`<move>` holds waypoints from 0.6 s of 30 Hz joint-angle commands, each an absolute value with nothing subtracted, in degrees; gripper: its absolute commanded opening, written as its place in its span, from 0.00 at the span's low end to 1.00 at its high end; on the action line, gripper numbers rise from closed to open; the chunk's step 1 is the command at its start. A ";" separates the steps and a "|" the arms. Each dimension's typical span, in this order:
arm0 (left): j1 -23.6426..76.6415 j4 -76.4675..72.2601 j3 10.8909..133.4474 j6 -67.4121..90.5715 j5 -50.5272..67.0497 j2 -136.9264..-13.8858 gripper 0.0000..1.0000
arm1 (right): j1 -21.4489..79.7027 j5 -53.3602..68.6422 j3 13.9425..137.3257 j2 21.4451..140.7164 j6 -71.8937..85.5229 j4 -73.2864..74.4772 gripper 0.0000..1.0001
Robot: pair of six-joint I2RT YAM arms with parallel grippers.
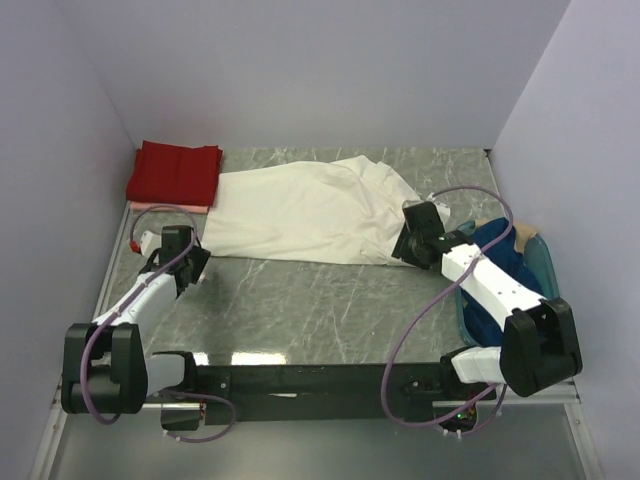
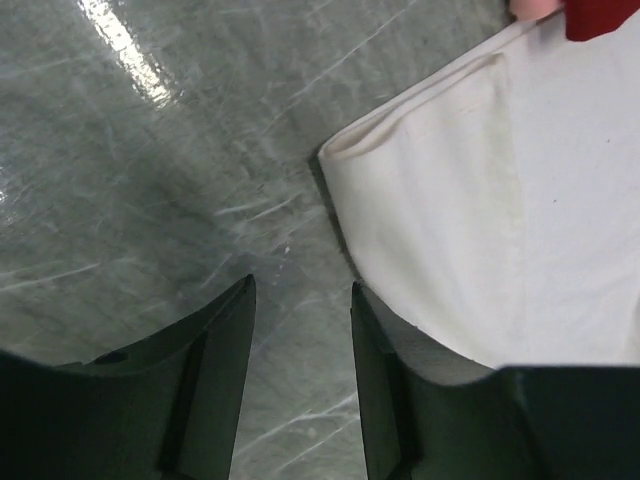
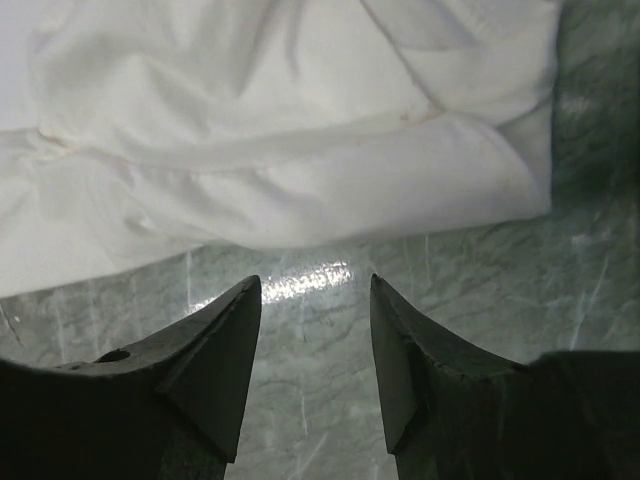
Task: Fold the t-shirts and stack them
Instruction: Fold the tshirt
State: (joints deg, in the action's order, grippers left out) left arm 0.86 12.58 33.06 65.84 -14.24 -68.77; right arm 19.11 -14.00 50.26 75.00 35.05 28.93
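On the grey-green marbled table (image 1: 300, 310), the cream-white t-shirt (image 1: 300, 210) lies spread out and rumpled across the middle of the far half, with its hem side towards the arms. At the back left corner the red t-shirt (image 1: 173, 172) sits folded into a neat rectangle. It rests on the pale pink t-shirt (image 1: 165, 207), of which only a thin strip shows along the near edge, so it appears folded too, though that is hard to confirm. The cream-white shirt's left end touches this stack. By the right wall the dark blue t-shirt (image 1: 497, 243) is heaped in the teal basket (image 1: 540, 262), partly hidden behind the right arm.

The left gripper (image 1: 198, 262) hangs low over the table just beside the near left corner of the cream-white shirt. In the left wrist view its jaws stand moderately apart with only bare marble between them. The shirt's folded corner (image 2: 500, 230) lies just ahead of the fingertips.

The right gripper (image 1: 408, 243) is at the shirt's near right edge. In the right wrist view its jaws are parted wider and hold nothing. Their tips are over bare tabletop just short of the rolled cloth edge (image 3: 280, 130).
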 commanded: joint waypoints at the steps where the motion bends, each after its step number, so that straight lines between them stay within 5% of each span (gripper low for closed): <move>1: 0.27 5.11 31.38 66.27 -13.36 -68.46 0.49 | 18.81 -11.25 48.08 72.43 37.79 24.52 0.55; 18: -3.25 -9.50 29.44 67.85 -7.99 -80.07 0.45 | 14.77 -5.80 39.46 68.73 40.25 20.30 0.54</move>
State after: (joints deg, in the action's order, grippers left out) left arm -3.05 -6.59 28.97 66.85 -8.47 -78.91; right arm 15.49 -6.61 40.01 69.91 39.62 22.79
